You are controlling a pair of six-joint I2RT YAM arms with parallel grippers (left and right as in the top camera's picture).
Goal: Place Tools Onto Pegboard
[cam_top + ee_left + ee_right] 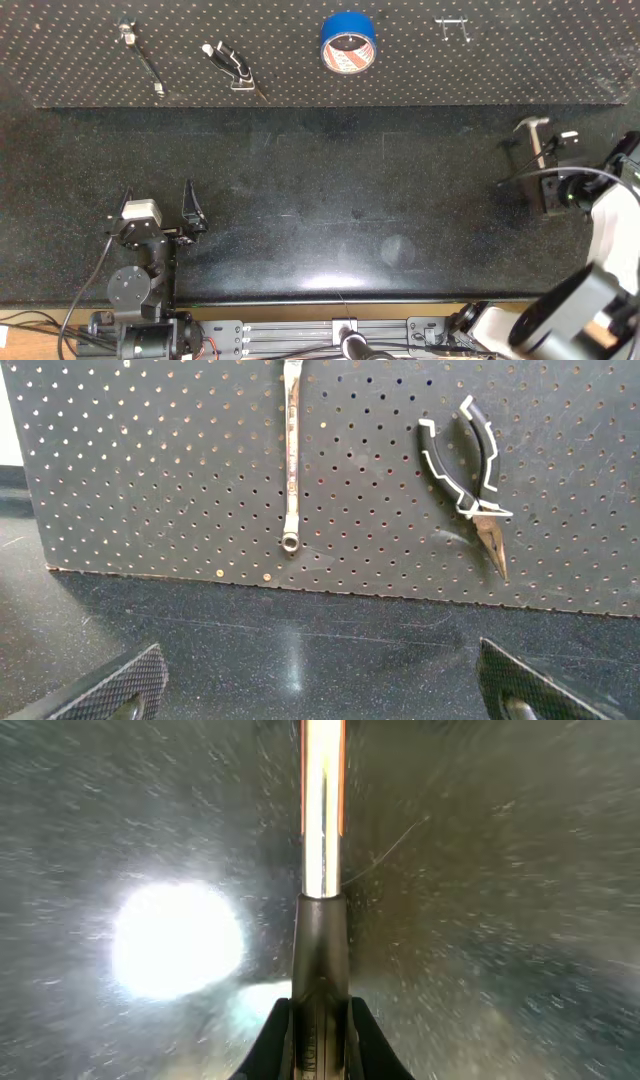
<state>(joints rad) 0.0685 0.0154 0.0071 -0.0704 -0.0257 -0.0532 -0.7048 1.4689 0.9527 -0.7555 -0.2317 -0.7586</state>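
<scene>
**Black table, hammer in the right gripper**

Black speckled table [330, 190] fills the middle of the top view. A dark pegboard [500, 60] full of little holes runs along the upper edge. On the board hang a wrench [145, 60] at the upper left, pliers [232, 65] beside it and a blue tape roll [348, 43] in the upper middle. A bare metal hook [452, 28] is at the upper right.

The hammer [538, 140] is at the right side, below the board, with the right gripper [548, 185] on its handle. The right wrist view shows this up close. Its fingers [270, 1055] squeeze the dark handle, the shiny shaft sticks out past them, and a bright light spot [175, 940] glows on the table.

The left gripper [158, 212] sits at the lower left, spread wide and holding nothing. The left wrist view faces the board and shows the wrench hanging straight down and the pliers hanging at a slant.
</scene>
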